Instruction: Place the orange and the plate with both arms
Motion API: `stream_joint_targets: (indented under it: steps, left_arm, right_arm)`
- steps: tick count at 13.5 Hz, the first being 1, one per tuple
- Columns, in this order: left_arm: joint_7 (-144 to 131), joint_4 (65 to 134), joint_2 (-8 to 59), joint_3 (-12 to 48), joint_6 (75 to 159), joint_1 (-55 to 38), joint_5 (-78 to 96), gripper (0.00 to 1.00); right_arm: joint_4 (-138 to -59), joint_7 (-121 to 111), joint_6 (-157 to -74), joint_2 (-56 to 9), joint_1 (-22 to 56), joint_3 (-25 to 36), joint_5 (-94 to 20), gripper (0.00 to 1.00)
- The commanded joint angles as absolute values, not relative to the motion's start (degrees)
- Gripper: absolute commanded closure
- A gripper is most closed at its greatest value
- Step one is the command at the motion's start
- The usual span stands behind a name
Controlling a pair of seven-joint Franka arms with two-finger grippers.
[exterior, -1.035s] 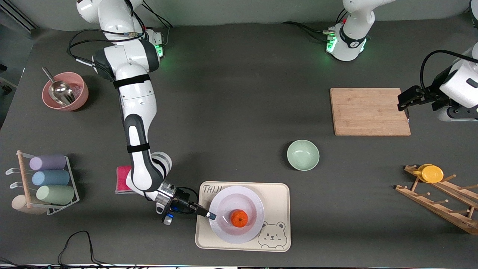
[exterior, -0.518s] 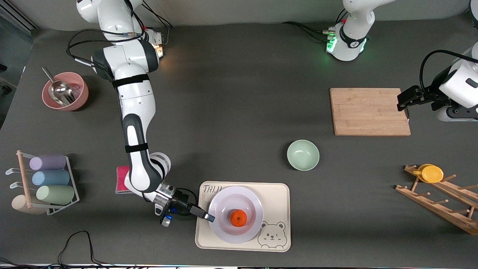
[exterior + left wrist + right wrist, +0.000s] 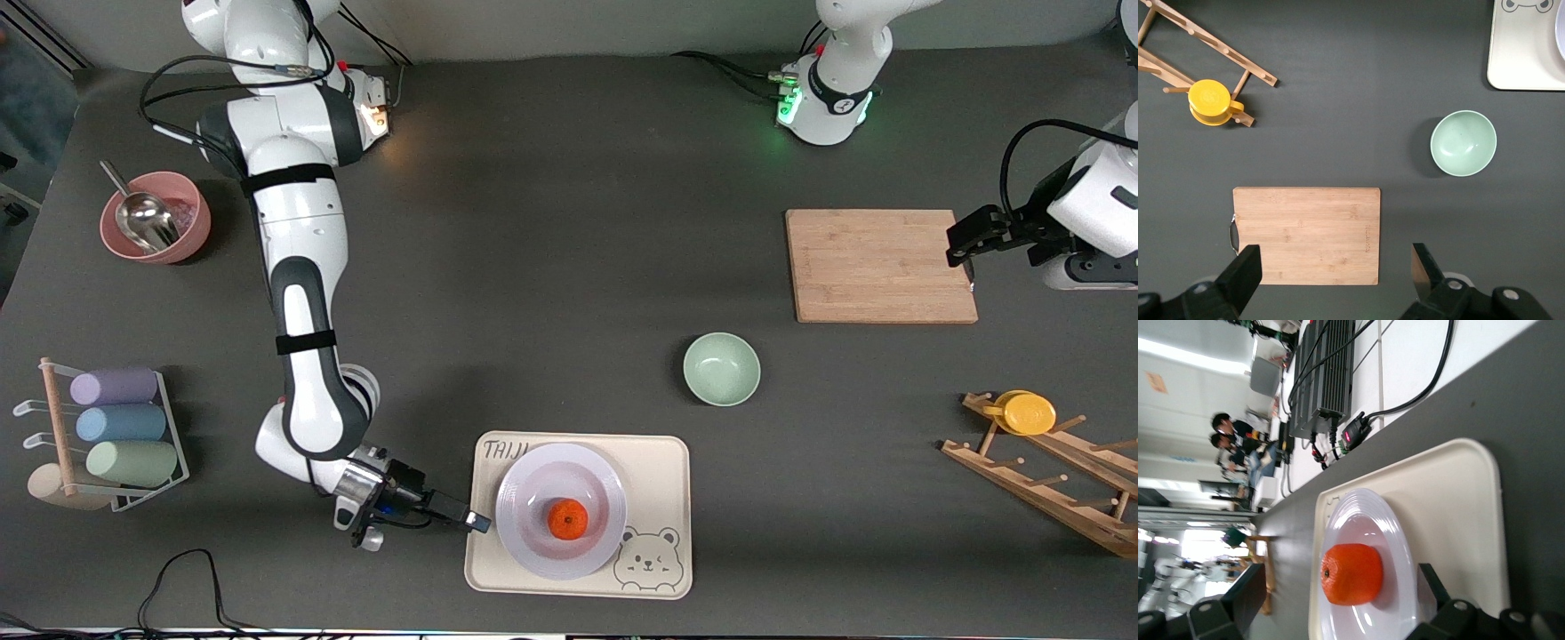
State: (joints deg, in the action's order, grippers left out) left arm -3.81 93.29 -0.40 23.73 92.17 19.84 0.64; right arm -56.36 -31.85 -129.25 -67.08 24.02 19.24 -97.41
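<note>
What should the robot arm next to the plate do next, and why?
Probably pull a little farther away from the tray. The orange already sits in the plate, and the plate rests on the bear tray. The right gripper is open at the plate's rim, holding nothing. The left gripper waits, open, by the cutting board.

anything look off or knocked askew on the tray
Nothing stands out. The orange sits upright in the plate, which lies flat on the bear tray. The open right gripper is beside the plate's rim, apart from it.
</note>
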Motion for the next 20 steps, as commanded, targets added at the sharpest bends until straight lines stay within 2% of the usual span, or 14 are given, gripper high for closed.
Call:
stream_joint_targets:
  steps: [1,5,8,14,17,20]
  left_arm:
    - [-3.16,94.75,-2.11,23.73,93.60,20.22,1.67,0.00]
    - [-3.08,94.66,-2.37,23.64,93.43,20.39,1.93,0.00]
    - [-2.99,94.75,-2.29,23.55,93.43,20.39,1.93,0.00]
    - [-3.08,94.75,-2.11,23.55,93.60,20.39,1.93,0.00]
    - [-3.08,94.75,-2.11,23.55,93.60,20.39,1.93,0.00]
    - [-3.08,94.75,-2.20,23.64,93.52,20.39,1.93,0.00]
  right_arm:
    - [-65.81,-29.45,-129.55,-58.39,24.87,19.60,-86.79,0.00]
    - [-78.63,-29.27,-129.46,-47.40,25.92,21.09,-74.65,0.00]
    - [-86.37,-24.21,-129.38,-38.88,26.46,21.97,-60.70,0.00]
    - [-93.77,-7.49,-121.04,-23.67,27.59,23.11,-27.65,0.00]
    - [-94.13,1.89,-112.44,-16.46,28.82,22.85,-10.51,0.00]
    - [-94.31,6.50,-104.26,-10.30,31.99,22.94,-5.29,0.00]
